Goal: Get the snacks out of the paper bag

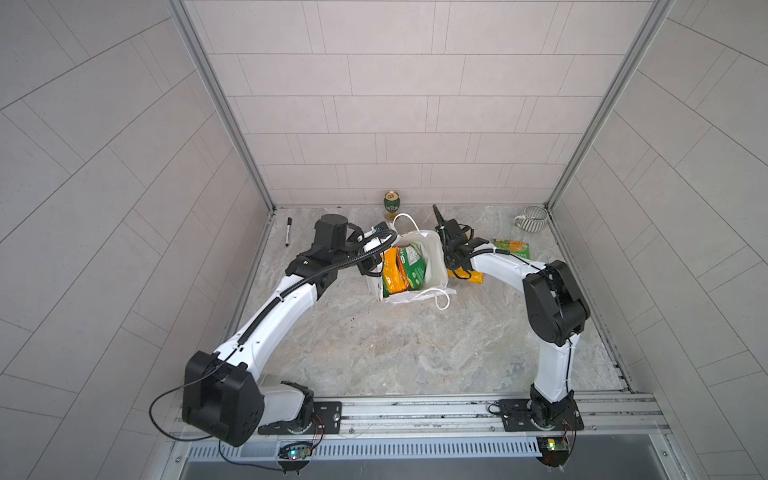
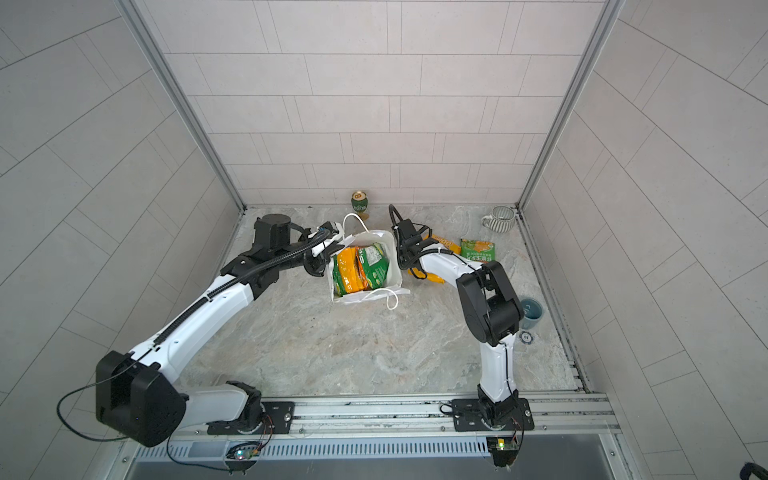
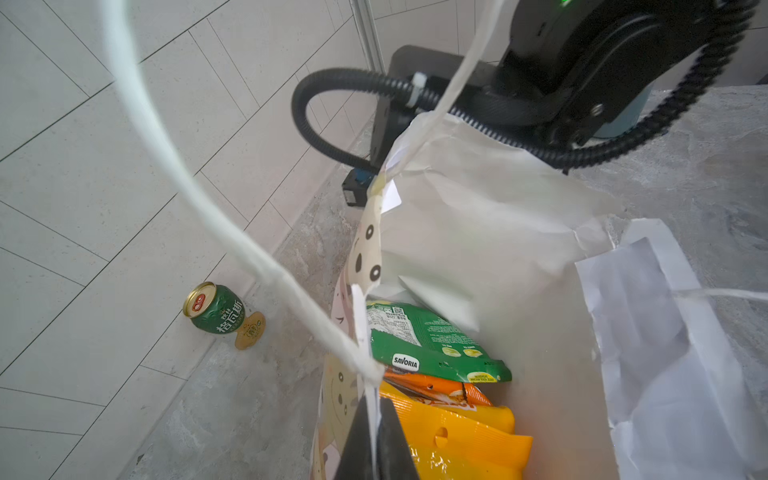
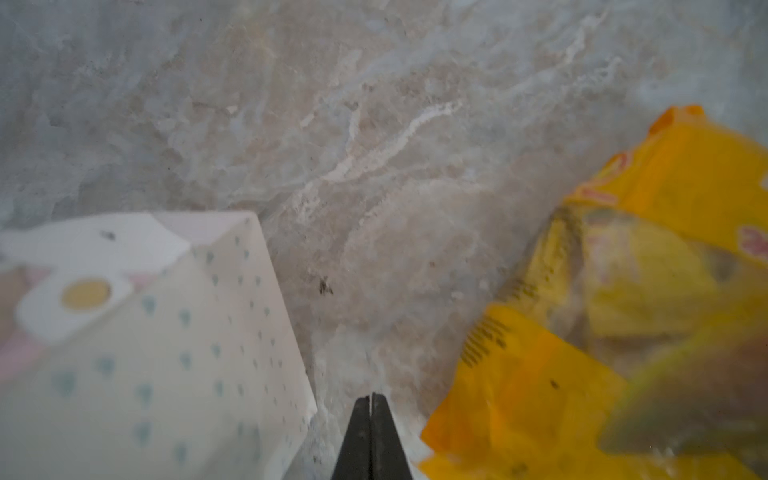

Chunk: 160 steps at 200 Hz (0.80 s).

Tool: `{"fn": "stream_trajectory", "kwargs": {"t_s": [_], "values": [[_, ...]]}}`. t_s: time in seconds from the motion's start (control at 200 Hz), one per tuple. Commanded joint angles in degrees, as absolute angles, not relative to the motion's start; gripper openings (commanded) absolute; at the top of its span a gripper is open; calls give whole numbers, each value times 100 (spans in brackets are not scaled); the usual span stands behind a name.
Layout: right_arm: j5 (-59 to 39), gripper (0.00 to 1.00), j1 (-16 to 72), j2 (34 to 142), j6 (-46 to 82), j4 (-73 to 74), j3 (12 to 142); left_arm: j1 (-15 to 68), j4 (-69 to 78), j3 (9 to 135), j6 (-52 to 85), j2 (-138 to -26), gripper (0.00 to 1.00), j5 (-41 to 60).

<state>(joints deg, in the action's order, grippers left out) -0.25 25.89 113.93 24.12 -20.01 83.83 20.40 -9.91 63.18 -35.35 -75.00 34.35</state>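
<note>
paper bag (image 1: pixel 435 262): white, pastel faces, teal-spotted side | snacks (image 1: pixel 400 275): yellow-orange, green | can (image 1: pixel 392 203): green-gold | mug (image 1: pixel 535 221): grey-striped

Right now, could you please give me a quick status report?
Left gripper shut on paper bag rim. Right gripper shut, empty, between bag and yellow packet. More snacks inside; mouth unobstructed.

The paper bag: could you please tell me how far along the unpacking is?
Done: a green packet and a yellow packet lie on the table beside the paper bag. In hand: the left jaws pinch the bag's rim; the right jaws are shut on nothing. Left: the Savoria packet and orange packets sit inside.
</note>
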Motion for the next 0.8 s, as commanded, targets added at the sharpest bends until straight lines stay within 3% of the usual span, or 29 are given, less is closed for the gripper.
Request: {"fn": "stream_trajectory", "kwargs": {"t_s": [0.0, 0.51, 0.796], "values": [[451, 0, 2748, 11783, 2257, -2781, 8852, 2092, -870, 6358, -3498, -7383, 0, 3573], [997, 0, 2326, 11325, 2602, -2810, 7801, 2087, -881, 6372, -3533, -7435, 0, 3500], [645, 0, 2217, 11303, 2500, -2628, 7717, 2090, -854, 6396, -3498, -7477, 0, 3529]]}}
